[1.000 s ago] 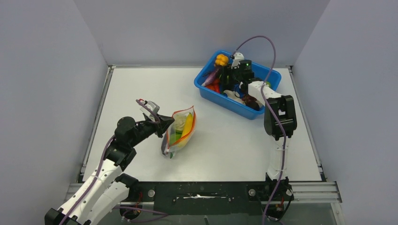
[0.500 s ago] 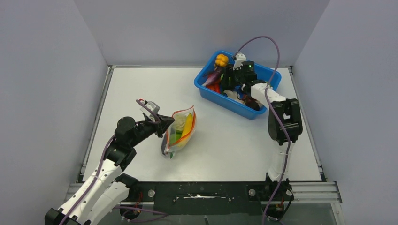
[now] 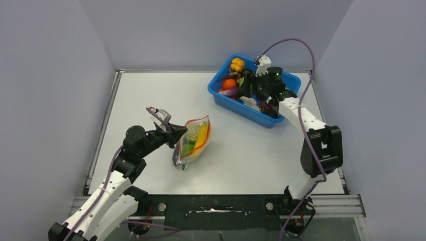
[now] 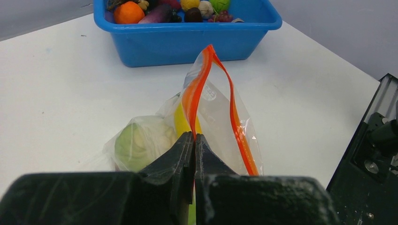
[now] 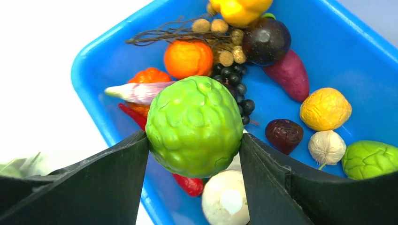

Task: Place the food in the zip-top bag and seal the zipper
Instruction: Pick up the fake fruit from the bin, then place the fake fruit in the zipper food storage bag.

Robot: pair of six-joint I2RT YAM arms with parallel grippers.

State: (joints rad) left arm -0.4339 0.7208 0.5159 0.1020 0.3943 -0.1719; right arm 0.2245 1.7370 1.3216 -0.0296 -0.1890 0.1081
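Observation:
The clear zip-top bag (image 3: 193, 140) lies mid-table with its red-orange zipper (image 4: 202, 89) open, one strip pulled up. It holds a yellow banana (image 3: 202, 133) and a pale green round fruit (image 4: 138, 140). My left gripper (image 4: 194, 138) is shut on the zipper's near strip, also seen in the top view (image 3: 177, 136). My right gripper (image 5: 194, 147) is shut on a bumpy green round fruit (image 5: 194, 126) above the blue bin, at the bin's middle in the top view (image 3: 251, 89).
The blue bin (image 3: 219, 95) stands at the back right with several toy foods: an orange one (image 5: 188, 58), a dark purple one (image 5: 266, 40), a yellow one (image 5: 325, 108), a white mushroom (image 5: 225, 199). Grey walls enclose the table on three sides.
My right arm has swung its elbow out to the right and the gripper has risen in the bin with the green fruit. The left arm and bag have not moved.

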